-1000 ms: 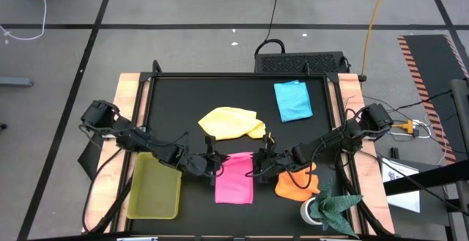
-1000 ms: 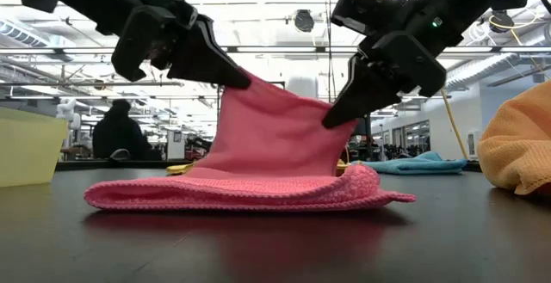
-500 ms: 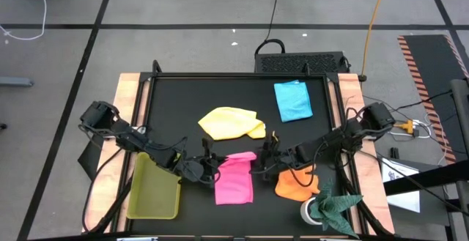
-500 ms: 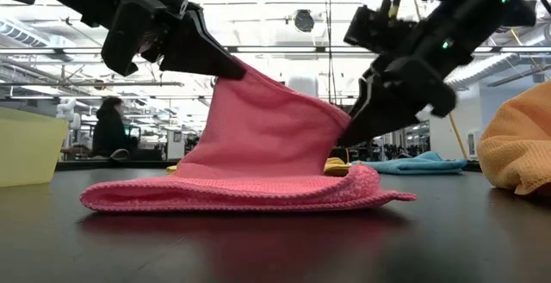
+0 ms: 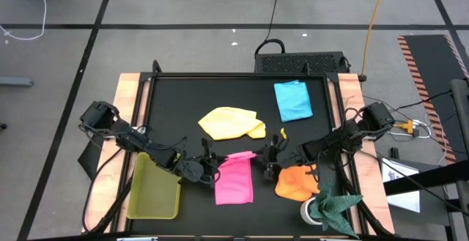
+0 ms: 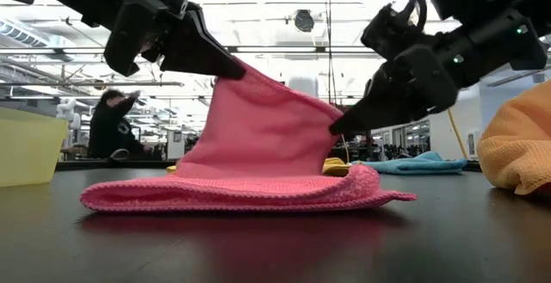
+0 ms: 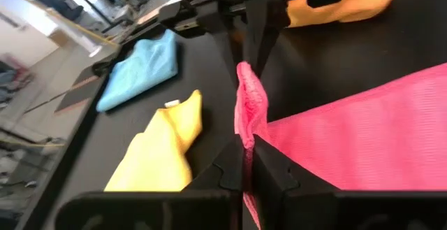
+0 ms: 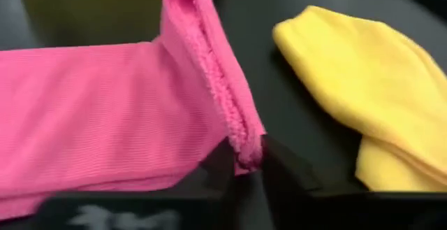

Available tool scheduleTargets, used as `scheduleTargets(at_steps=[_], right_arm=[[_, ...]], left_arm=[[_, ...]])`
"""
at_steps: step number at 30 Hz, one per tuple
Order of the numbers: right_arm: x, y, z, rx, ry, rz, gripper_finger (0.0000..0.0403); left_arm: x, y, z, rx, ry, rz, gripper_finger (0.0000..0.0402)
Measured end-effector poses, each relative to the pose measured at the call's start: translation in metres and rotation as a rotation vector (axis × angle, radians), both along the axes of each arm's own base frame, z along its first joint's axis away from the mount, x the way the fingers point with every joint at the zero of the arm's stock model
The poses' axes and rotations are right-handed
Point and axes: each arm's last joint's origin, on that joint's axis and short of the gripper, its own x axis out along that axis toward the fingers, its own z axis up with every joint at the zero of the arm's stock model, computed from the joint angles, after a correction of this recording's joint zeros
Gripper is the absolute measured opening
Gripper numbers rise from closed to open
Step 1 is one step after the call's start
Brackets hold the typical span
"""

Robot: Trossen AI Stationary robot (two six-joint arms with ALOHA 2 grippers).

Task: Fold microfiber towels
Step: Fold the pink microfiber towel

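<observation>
Soft pink microfiber towel [image 5: 234, 177], near middle of black worktop [image 5: 176, 98]: fold underway, far edge lifted, pinched by closed fingers of left gripper [image 5: 211, 162] and right gripper [image 5: 265, 160]; light blue towel [image 5: 293, 100] apparently folded; yellow towel [image 5: 231, 122], orange towel [image 5: 296, 182] still crumpled.

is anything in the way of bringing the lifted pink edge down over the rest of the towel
Nothing visible. The left gripper and right gripper each pinch a corner of the pink towel, and its flat lower layer is bare. The yellow towel and orange towel lie apart from it.
</observation>
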Motion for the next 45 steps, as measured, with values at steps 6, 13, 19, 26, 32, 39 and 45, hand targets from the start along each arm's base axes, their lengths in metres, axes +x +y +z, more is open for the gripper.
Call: scheduleTargets(at_steps=[6,13,19,26,32,39,45], right_arm=[[0.001,0.006,0.016,-0.027,-0.105,0.012,0.0012],[-0.018,0.027,0.054,0.073,-0.223,0.075,0.0005],[-0.028,0.026,0.069,0.164,-0.223,0.067,0.0003],[-0.016,-0.005,0.052,0.091,-0.141,-0.104,0.0001],[-0.003,-0.030,0.032,0.010,-0.076,-0.180,0.0001],[-0.003,-0.016,0.027,-0.013,-0.047,-0.059,0.0001],[-0.008,0.007,0.028,0.058,-0.052,0.096,0.0000]], left_arm=[[-0.002,-0.003,0.004,0.003,-0.055,0.064,0.0008],[-0.012,-0.018,0.018,-0.110,-0.148,0.070,0.0008],[-0.018,-0.022,0.031,-0.198,-0.214,0.096,0.0015],[-0.008,0.014,0.015,-0.135,-0.172,0.228,0.0006],[-0.013,0.052,-0.007,-0.142,-0.182,0.302,0.0014],[-0.024,0.052,-0.022,-0.232,-0.178,0.115,0.0012],[-0.033,0.030,-0.027,-0.292,-0.102,-0.071,0.0005]])
